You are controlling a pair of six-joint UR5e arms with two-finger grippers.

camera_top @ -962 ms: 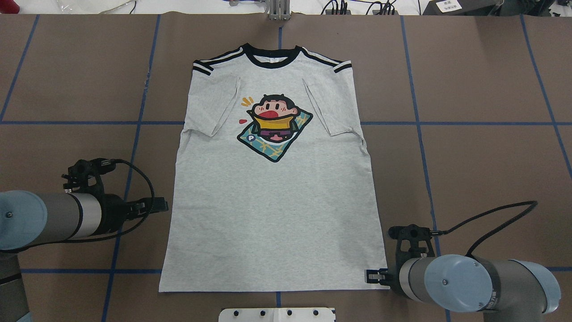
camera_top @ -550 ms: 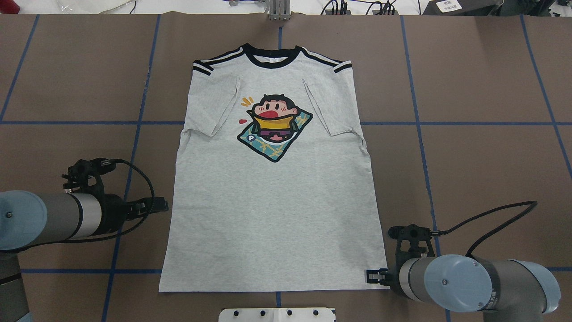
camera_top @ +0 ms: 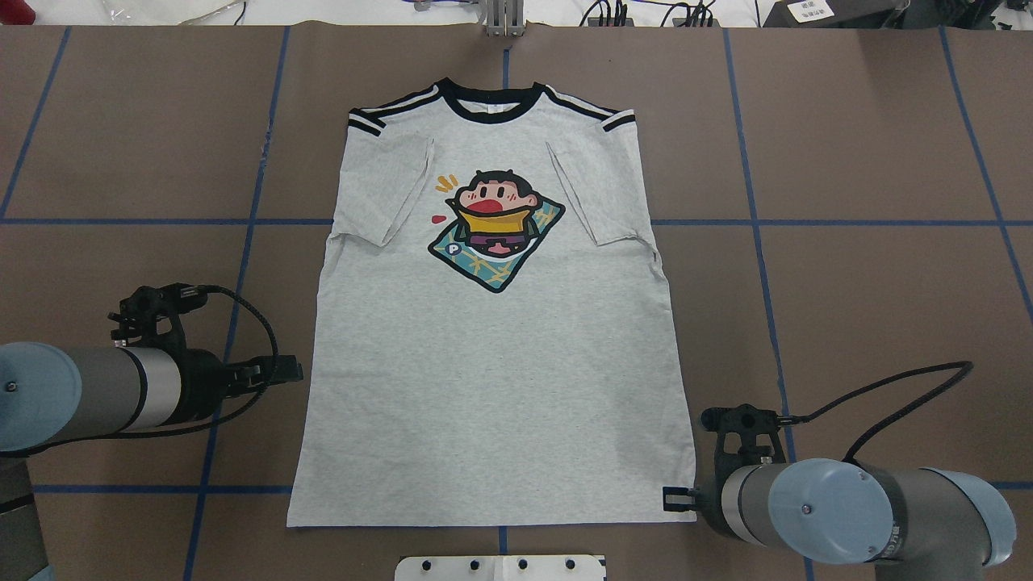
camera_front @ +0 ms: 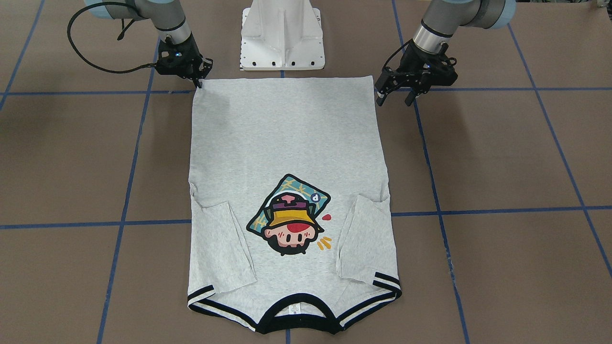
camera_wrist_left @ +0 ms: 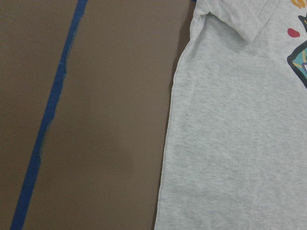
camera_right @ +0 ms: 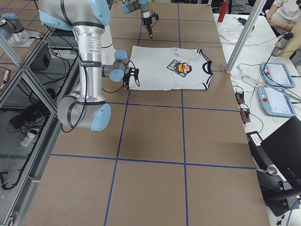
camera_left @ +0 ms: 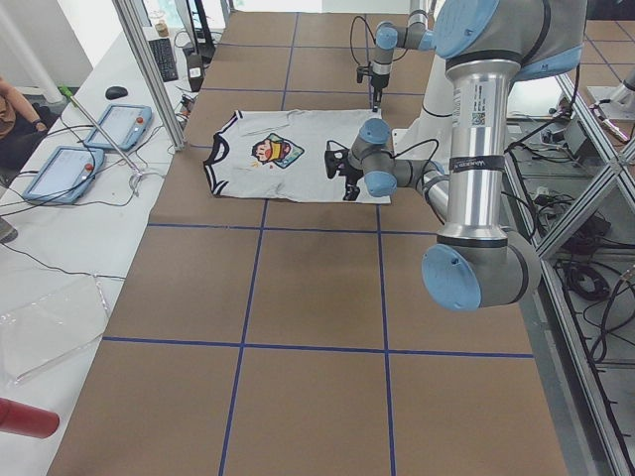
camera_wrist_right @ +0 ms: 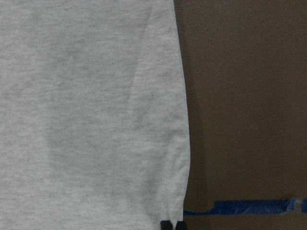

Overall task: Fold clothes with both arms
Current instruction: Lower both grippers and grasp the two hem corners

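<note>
The grey T-shirt [camera_top: 492, 363] lies flat and face up, its black collar at the far side and both sleeves folded inward over the chest; it also shows from the front [camera_front: 287, 143]. My left gripper [camera_front: 396, 99] hovers open just off the shirt's side edge near the hem, also seen from overhead [camera_top: 286, 371]. No fingers show in the left wrist view, only the shirt's edge [camera_wrist_left: 240, 134]. My right gripper [camera_front: 198, 83] is at the hem corner, its tips [camera_wrist_right: 171, 225] shut on the fabric [camera_wrist_right: 86, 115].
The white pedestal base [camera_front: 282, 38] stands just behind the hem. Blue tape lines [camera_top: 250, 218] cross the brown table. A side bench with tablets [camera_left: 60, 169] and a seated person [camera_right: 284, 12] lies beyond the collar end.
The hem corner at my right gripper has drawn in slightly. The left arm has stayed where it was.
</note>
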